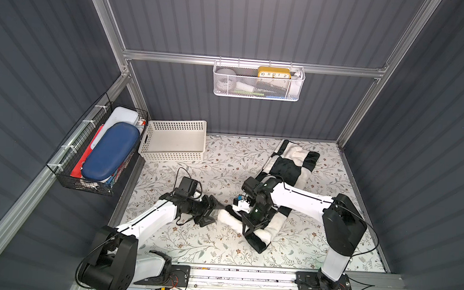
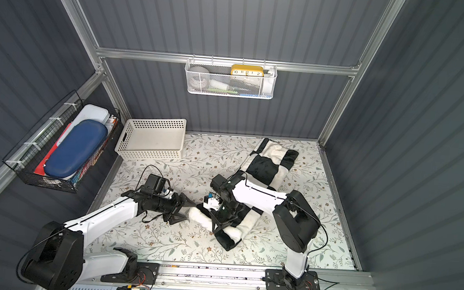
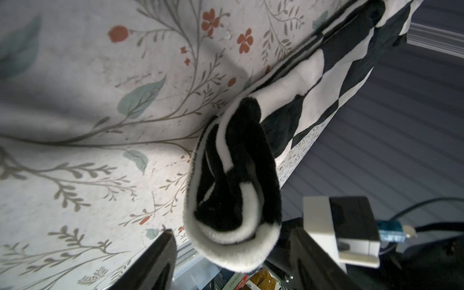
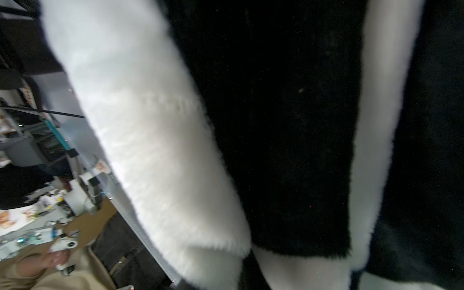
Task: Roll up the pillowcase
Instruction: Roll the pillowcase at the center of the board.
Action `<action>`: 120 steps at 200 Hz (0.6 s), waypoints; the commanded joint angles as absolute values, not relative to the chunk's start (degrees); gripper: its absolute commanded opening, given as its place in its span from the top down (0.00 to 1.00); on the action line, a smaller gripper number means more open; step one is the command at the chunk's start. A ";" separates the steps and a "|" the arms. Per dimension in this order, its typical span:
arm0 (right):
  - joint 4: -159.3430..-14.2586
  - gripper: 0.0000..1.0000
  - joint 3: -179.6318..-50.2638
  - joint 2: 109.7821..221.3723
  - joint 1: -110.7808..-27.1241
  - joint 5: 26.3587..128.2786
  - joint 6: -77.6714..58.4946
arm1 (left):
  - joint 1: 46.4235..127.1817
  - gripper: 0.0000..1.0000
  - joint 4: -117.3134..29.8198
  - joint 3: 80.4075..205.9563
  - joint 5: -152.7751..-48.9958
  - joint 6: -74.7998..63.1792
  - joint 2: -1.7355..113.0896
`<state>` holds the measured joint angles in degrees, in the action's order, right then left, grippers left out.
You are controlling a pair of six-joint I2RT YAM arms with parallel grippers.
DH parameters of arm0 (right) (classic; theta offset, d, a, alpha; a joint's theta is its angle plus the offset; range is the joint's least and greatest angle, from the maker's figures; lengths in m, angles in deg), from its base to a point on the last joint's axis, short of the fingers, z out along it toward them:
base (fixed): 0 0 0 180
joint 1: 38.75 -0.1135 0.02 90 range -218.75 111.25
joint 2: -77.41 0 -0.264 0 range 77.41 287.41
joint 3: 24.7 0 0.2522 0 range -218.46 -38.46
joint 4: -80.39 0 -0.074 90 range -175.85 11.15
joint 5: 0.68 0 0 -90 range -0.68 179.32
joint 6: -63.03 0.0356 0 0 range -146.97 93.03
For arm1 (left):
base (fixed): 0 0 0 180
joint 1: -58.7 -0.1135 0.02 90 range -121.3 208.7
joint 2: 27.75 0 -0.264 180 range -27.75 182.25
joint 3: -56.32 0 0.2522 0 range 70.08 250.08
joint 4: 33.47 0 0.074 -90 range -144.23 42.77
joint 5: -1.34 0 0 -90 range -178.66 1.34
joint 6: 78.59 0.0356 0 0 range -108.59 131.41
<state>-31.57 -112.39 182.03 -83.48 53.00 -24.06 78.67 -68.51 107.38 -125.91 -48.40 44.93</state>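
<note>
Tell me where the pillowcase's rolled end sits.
In both top views the rolled end of the pillowcase lies front-middle on the table cover, beneath the right gripper, with the open left gripper to its left.

Flowery table cover [image 1: 203, 242]. On it, a white basket [image 1: 173, 153] in the far left corner, and a pillowcase [image 1: 288, 167] from far right toward the middle.

Plush pillowcase [image 1: 290, 167] in big black and white checks, folded into a long strip lying diagonally on the floral table cover [image 1: 203, 239]; its near end is rolled into a loose coil.
</note>
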 commanded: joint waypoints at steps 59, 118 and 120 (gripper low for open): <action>-30.32 0.82 -112.13 181.69 -74.26 51.65 -22.01 | 80.64 0.24 -71.21 119.05 -126.88 -41.46 53.23; -31.90 0.79 -108.78 180.23 -71.66 58.54 -18.84 | 90.67 0.24 -69.16 125.24 -125.61 -42.73 61.12; -31.96 0.79 -108.77 180.22 -71.39 58.59 -18.74 | 90.82 0.24 -69.01 125.22 -125.76 -42.84 61.31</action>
